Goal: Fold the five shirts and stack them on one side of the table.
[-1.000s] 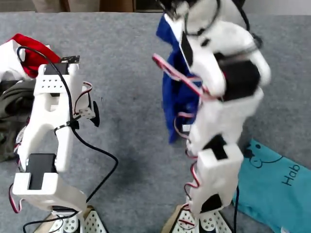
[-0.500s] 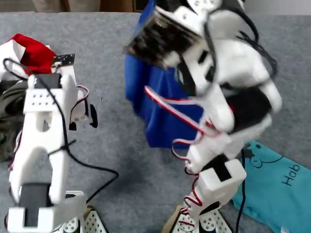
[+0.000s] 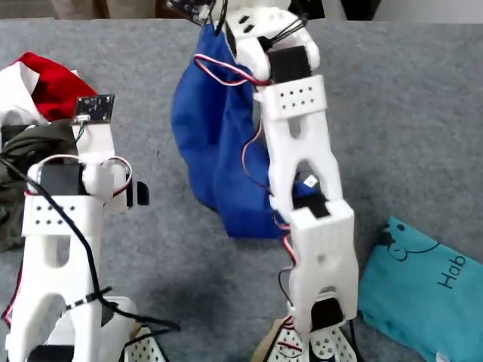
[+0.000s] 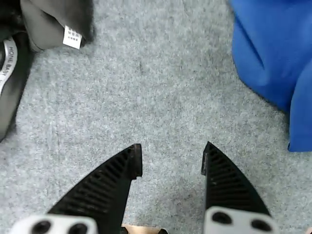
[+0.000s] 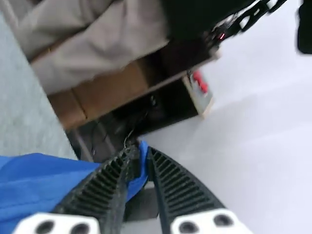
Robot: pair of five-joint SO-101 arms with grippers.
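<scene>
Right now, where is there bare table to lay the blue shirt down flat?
The widest bare table lies on the right, beyond the teal shirt. A narrower strip runs between the left gripper and the hanging blue shirt. The left edge is crowded with the shirt pile.

Room light: soft, even light is falling from overhead across the grey felt table cover (image 3: 423, 113).
Shadows: a faint, diffuse patch is darkening the cover below the hanging blue cloth shirt (image 3: 219, 143).
Glare: the white plastic right arm (image 3: 298, 143) is gleaming mildly.
Right wrist view: a pale plain surface (image 5: 263, 112) is glowing brightly, while a dark shelf recess (image 5: 165, 97) is sinking into shade.
</scene>
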